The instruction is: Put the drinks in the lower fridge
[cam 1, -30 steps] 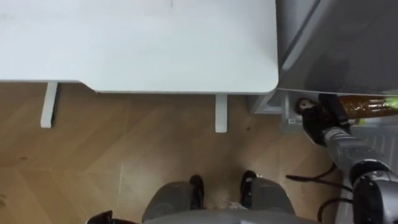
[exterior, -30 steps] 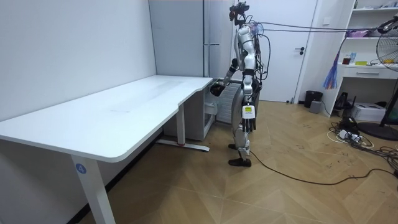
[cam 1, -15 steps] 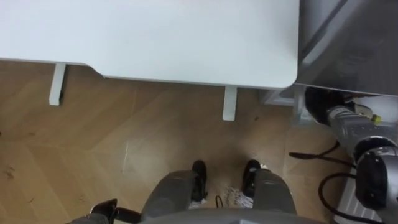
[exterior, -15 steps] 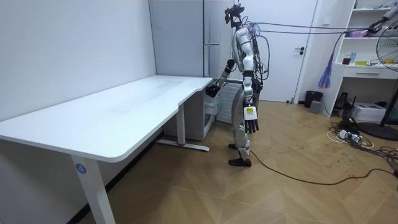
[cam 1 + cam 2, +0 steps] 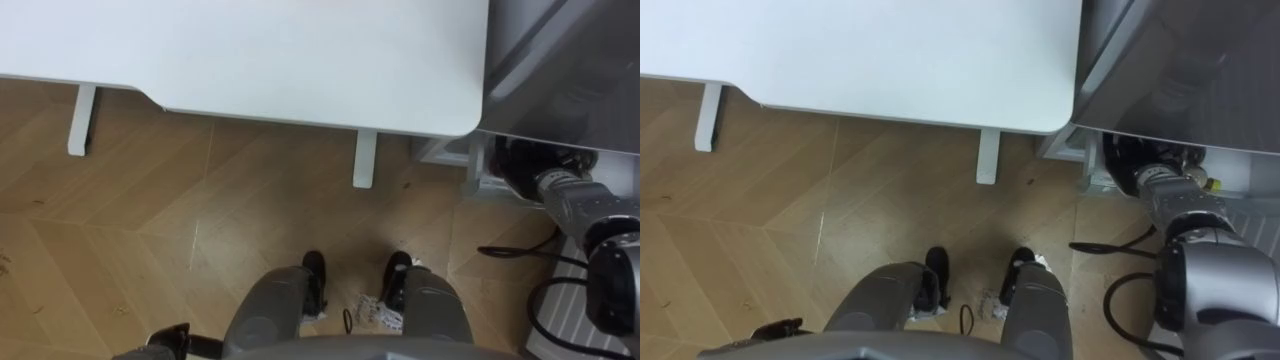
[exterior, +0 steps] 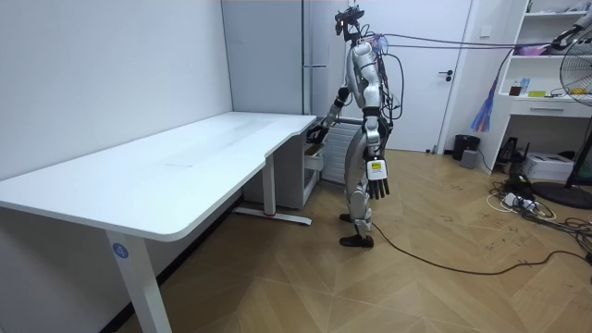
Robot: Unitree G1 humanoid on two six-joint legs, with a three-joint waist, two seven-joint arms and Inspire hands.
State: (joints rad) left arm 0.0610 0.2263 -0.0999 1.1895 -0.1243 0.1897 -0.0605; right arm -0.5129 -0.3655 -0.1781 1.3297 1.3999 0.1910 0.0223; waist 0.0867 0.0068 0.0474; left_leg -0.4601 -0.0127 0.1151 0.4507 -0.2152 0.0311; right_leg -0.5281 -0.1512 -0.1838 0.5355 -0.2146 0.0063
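1. Robot stands at the desk corner, with the fridge on its right.
2. Right hand is reached into the fridge's lower opening, under the grey front. Its fingers are hidden in the dark there, so their state cannot be told.
3. Whether that hand holds a drink cannot be told.
4. Left hand hangs by the thigh, fingers loose and slightly spread, holding nothing.
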